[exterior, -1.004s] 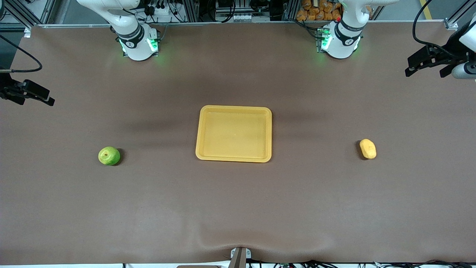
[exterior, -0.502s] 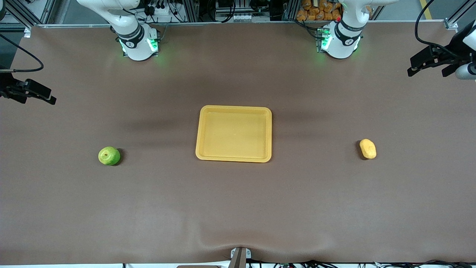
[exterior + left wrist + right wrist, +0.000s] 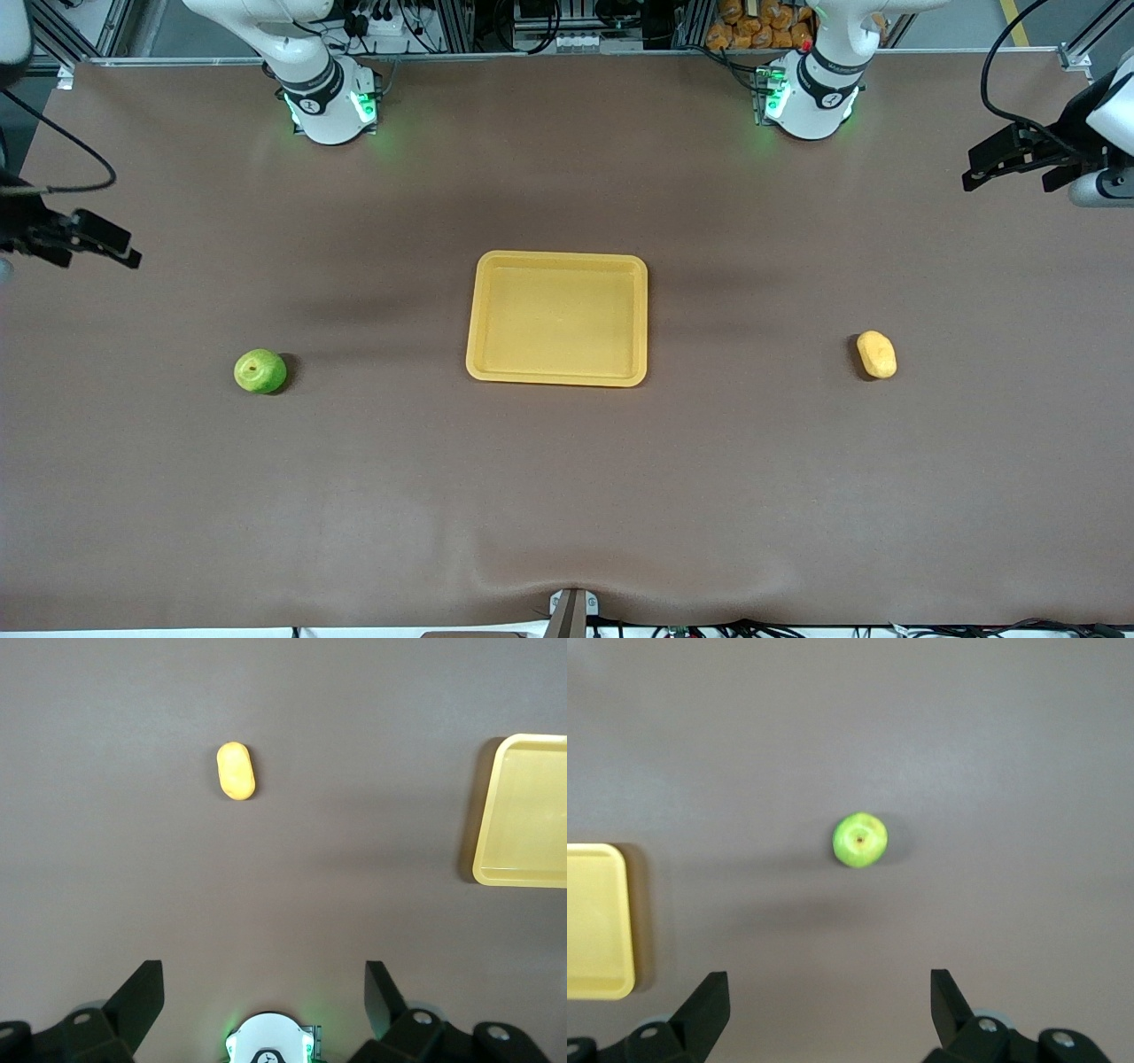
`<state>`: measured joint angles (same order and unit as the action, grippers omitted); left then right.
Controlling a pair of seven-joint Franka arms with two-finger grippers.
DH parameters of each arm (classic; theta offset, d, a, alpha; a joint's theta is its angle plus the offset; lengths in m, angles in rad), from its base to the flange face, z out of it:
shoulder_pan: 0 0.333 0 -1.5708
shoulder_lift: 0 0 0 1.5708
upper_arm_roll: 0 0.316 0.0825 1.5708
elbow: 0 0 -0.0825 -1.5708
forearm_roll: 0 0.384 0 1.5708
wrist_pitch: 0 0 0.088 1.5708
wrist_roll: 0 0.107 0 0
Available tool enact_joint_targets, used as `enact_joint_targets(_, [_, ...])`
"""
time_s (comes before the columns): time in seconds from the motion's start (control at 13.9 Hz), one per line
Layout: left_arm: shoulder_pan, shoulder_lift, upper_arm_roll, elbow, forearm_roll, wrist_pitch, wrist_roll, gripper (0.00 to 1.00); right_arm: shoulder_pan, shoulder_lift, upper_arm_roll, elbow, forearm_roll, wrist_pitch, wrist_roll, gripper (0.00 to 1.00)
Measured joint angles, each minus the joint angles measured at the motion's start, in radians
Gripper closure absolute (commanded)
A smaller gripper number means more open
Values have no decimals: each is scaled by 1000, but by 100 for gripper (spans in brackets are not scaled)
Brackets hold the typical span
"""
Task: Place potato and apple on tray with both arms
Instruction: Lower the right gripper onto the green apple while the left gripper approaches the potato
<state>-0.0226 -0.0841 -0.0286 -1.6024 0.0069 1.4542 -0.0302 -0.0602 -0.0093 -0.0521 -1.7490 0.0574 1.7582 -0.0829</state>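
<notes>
The yellow tray lies empty at the table's middle. The green apple sits toward the right arm's end, the yellow-orange potato toward the left arm's end. My right gripper hangs open and empty over the table's edge at its own end. In the right wrist view its gripper is apart from the apple, with a corner of the tray showing. My left gripper hangs open and empty over its end. In the left wrist view its gripper is apart from the potato and the tray.
The brown mat covers the whole table. Both arm bases stand along the edge farthest from the front camera. Cables and aluminium frame rails run along that edge.
The right gripper has dropped slightly in the front view. The left gripper has shifted a little toward the table's middle. Apple, potato and tray have not moved.
</notes>
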Motion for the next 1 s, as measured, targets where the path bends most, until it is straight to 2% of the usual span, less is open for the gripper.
enact_joint_targets(0.29, [19,14,1,-34,0,2,-1,0,-6,43,-3,-185,0,293,-71,0])
enact_joint_targets(0.43, [31,21,2,-66,0,9,-3,0,-9,68,-4,-251,0,379,-81,0])
enact_joint_targets(0.72, [85,49,3,-165,0,106,-7,0,-8,176,-1,-279,0,475,-86,0])
enact_joint_targets(1.0, [89,60,3,-288,0,259,-7,0,-5,318,5,-280,0,589,-86,0])
